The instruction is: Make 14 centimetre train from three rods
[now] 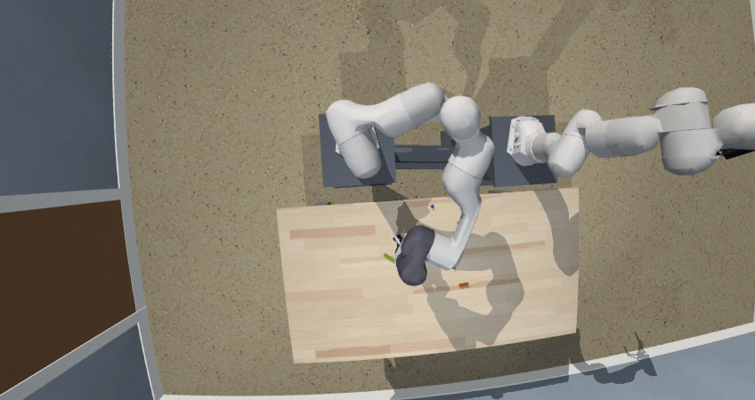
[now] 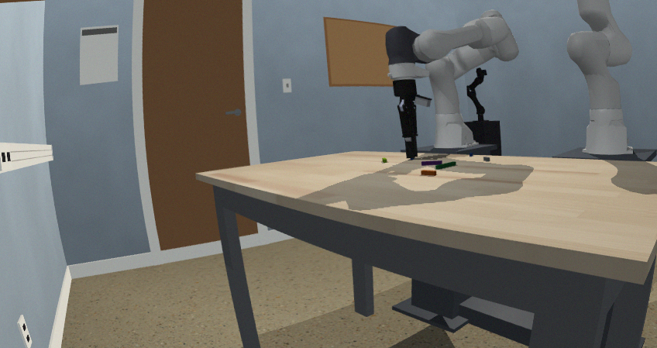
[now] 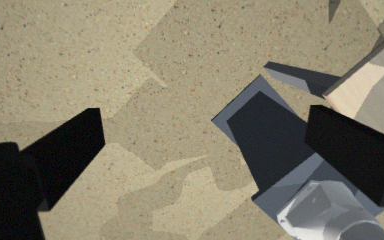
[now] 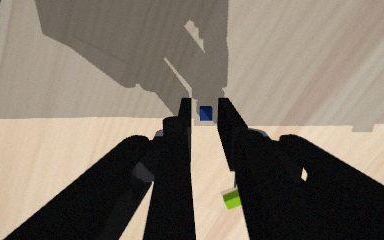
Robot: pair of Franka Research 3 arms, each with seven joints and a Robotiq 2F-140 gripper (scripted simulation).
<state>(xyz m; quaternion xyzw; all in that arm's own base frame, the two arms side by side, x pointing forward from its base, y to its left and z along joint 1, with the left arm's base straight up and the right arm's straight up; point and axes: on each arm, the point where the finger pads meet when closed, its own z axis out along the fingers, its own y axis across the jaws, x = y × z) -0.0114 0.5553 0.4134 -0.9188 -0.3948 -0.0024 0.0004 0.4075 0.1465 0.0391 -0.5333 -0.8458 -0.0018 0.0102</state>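
The right jaws were slightly parted and grasping nothing, with a small blue rod on the wooden surface showing between them, and the lime rod near, partly behind one finger. Farther out lay purple and dark-green rods, angled to each other, the orange rod, grey rod and another blue rod; the right arm hid the purple one from above. The left jaws were released wide over the speckled floor.
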